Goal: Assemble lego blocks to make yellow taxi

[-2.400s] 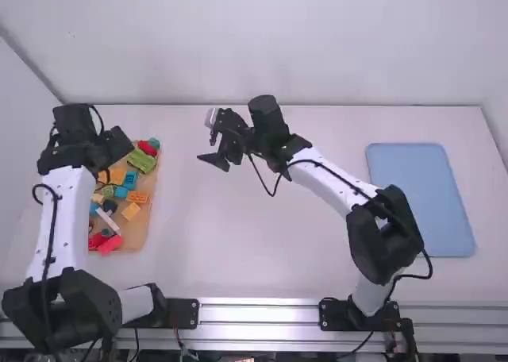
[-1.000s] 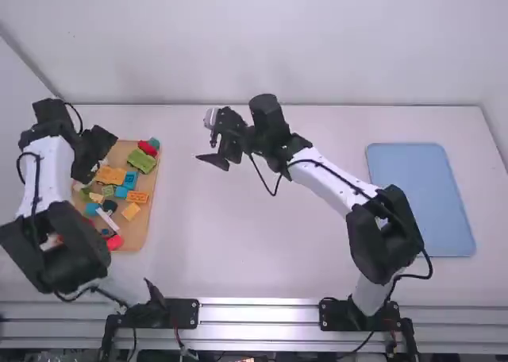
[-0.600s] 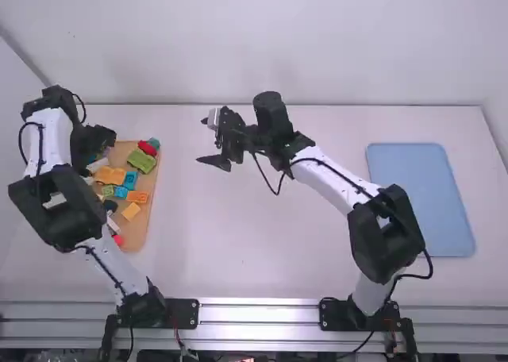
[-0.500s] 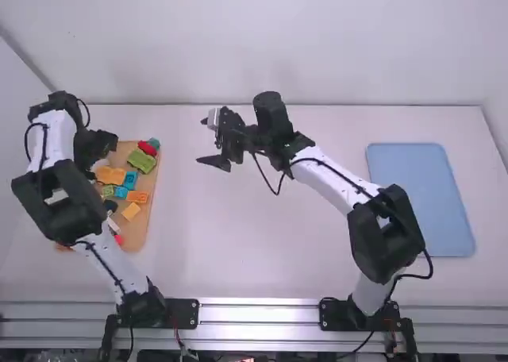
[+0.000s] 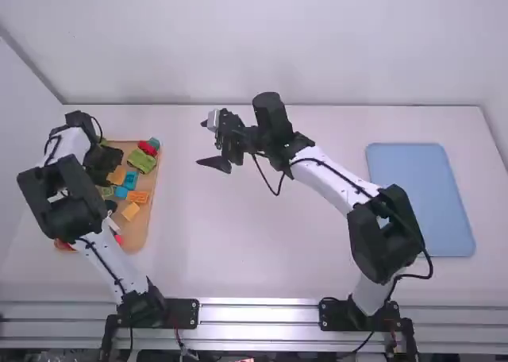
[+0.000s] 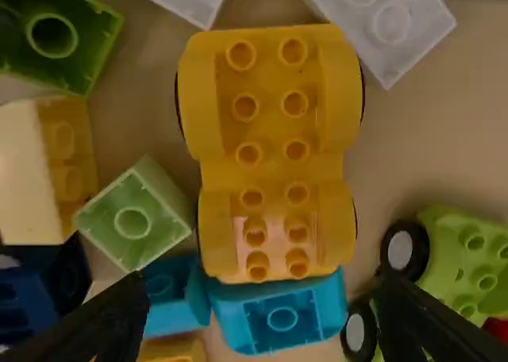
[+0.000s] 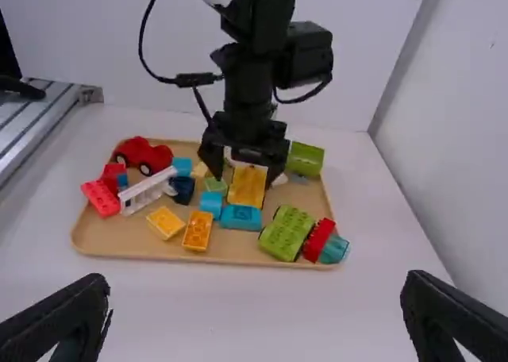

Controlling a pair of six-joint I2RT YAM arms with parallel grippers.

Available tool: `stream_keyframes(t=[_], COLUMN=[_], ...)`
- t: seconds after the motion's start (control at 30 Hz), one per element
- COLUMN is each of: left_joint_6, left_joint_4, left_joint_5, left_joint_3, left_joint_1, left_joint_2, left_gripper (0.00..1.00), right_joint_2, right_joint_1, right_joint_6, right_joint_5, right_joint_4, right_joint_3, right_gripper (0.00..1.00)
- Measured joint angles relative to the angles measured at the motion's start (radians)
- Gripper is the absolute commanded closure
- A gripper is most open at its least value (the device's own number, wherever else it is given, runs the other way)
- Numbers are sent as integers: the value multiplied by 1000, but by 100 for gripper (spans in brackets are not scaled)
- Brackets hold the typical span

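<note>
My left gripper is over the upper part of the wooden tray in the high view. Below the open left gripper in the left wrist view lies a yellow car base, its studs facing the camera and nothing between the fingers. A cyan block touches one end of it. The right wrist view shows the yellow base beneath the left arm. My right gripper hangs above the middle of the table; in its own wrist view the right gripper stands open with nothing held.
Around the base on the tray lie a green car base, white blocks, an orange block and a red car. A blue tray rests at the table's right side.
The left arm first moved away leftward over the tray, then its gripper came slightly back right and nearer the camera, by the yellow base. The right arm has barely shifted.
</note>
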Motion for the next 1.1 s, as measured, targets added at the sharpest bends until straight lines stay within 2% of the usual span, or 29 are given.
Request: stream_keyframes(t=[0.23,0.33,0.5,0.77,1.1], left_joint_6=[-26,-19,9,26,27], left_joint_4=[60,96,168,174,176], left_joint_5=[0,0,0,0,0], left_joint_3=[-38,-48,-79,-100,-100], left_joint_1=[0,0,0,0,0], left_joint_2=[0,0,0,0,18], left_gripper=[29,25,23,34,29], right_joint_2=[0,0,0,0,0], right_joint_1=[0,0,0,0,0], right_joint_6=[0,1,0,0,0], right_joint_5=[0,0,0,0,0], right_joint_4=[-3,-4,-4,-5,-8], right_joint_3=[0,0,0,0,0], right_gripper=[2,2,2,2,2])
